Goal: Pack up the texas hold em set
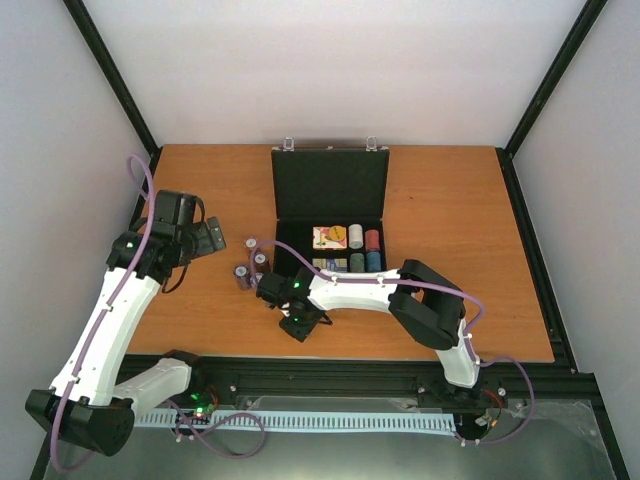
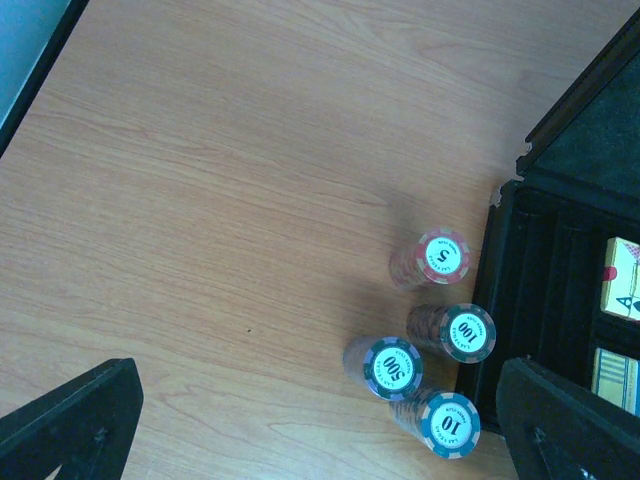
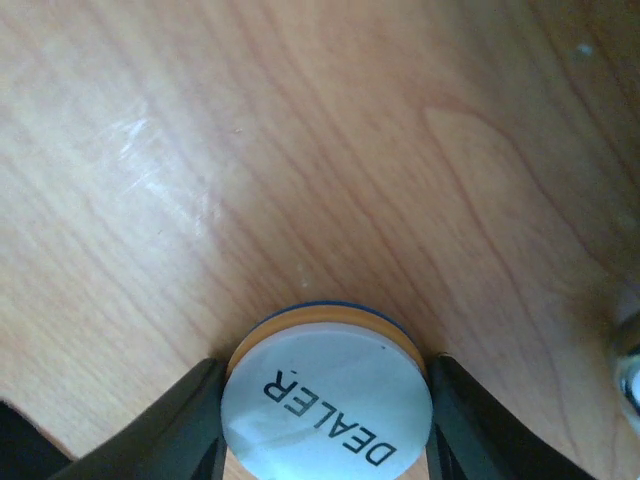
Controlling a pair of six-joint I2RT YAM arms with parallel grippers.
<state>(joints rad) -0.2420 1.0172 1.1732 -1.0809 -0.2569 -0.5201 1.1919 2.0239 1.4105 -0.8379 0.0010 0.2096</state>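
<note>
Case (image 1: pixel 330 195) lies open on wooden table (image 1: pixel 450 200), white walls (image 1: pixel 330 70) around; left fingers (image 2: pixel 70 420) spread, right fingers (image 3: pixel 180 430) clasp dealer disc (image 3: pixel 325 400).

Wooden table (image 1: pixel 450 250) bearing an open black case (image 1: pixel 330 185) toward the back, four small chip stacks (image 2: pixel 443 257) clustered just beside the left edge of the case, and a white disc (image 3: pixel 327 405) marked DEALER, orange-rimmed underneath, nearer the front.

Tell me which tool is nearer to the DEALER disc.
Right. The right tool has its fingers against both sides of the DEALER disc. The left tool hangs open near the chip stacks beside the case, away from the disc.
</note>
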